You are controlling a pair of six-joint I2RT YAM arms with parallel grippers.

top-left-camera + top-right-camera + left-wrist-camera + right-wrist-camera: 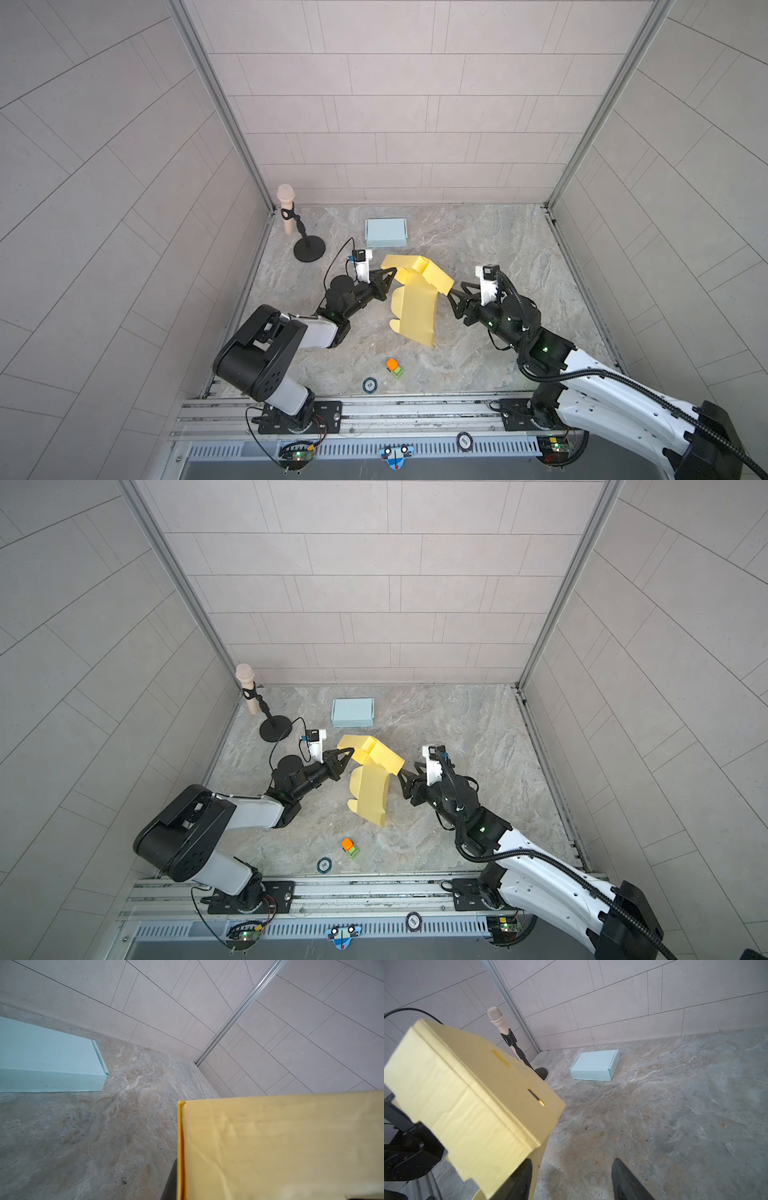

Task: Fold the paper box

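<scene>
Keeping the yellow paper box steady is mattering most now: a slow, square push on the loose panel is looking wisest. The left gripper is clamping the box's edge between its fingers. The right gripper is holding nothing, its fingers standing wide apart, the box's panel sitting just beside one.

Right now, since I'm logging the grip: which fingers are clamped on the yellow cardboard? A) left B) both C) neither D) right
A: the left fingers are shut on the yellow cardboard, while the right fingers stand apart beside it.
</scene>
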